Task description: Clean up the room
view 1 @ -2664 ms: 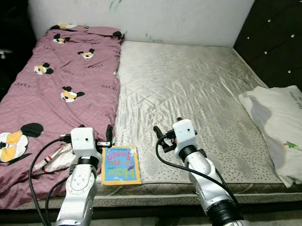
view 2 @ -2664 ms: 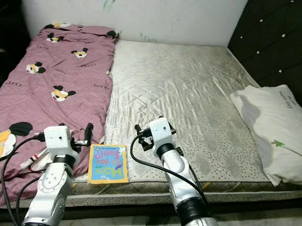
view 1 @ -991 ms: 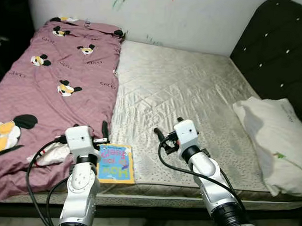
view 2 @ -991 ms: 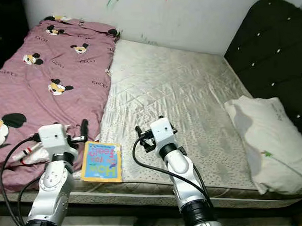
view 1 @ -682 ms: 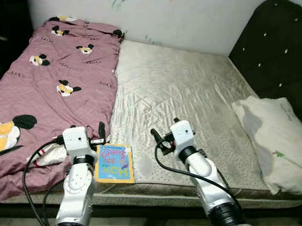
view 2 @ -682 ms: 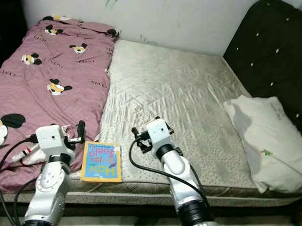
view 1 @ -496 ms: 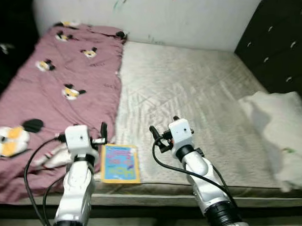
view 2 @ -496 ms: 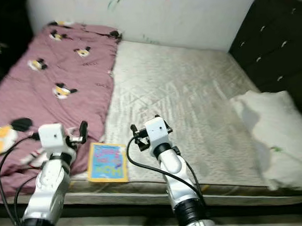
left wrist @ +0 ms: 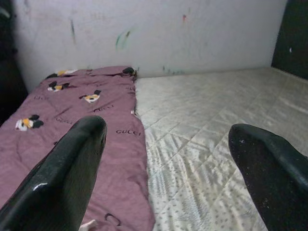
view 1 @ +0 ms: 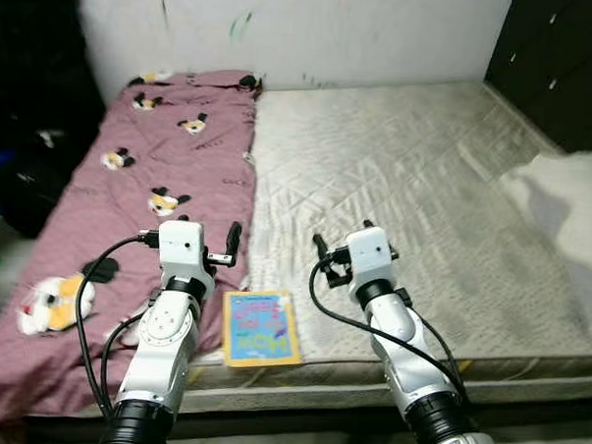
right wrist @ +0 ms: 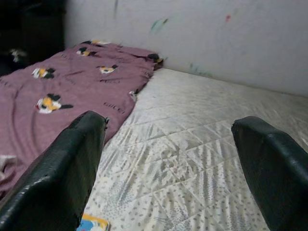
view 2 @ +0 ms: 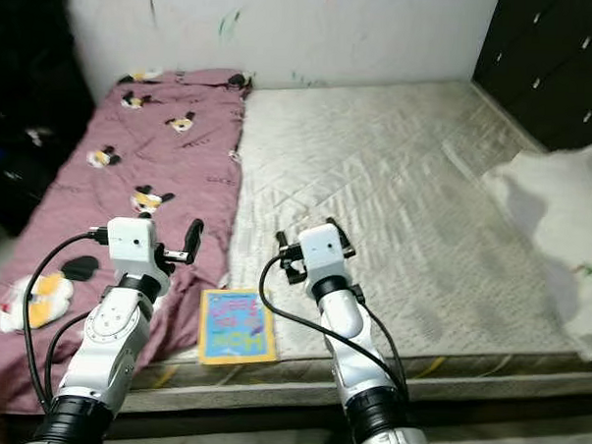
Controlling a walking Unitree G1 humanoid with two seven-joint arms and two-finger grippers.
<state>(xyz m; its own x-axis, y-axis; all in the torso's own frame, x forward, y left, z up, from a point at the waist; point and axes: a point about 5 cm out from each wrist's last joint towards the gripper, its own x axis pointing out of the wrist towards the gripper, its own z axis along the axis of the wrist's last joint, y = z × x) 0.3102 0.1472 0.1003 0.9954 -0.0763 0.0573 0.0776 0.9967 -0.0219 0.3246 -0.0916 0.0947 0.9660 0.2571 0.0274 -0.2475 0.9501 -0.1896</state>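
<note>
Since the view swung left, your wide-open left gripper (view 1: 233, 244) and right gripper (view 2: 281, 251) probably face the far wall.

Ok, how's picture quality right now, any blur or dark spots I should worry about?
Left eye view: slightly soft, the dark corner left of the blanket unreadable. Right eye view: the pillow looks washed out. Left wrist view: close pincer fingers are out of focus, the mattress fairly clear. Right wrist view: same, fingers blurred.

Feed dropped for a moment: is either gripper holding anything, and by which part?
Nothing is held. The left gripper and right gripper are both open above the mattress; the book lies untouched.
</note>
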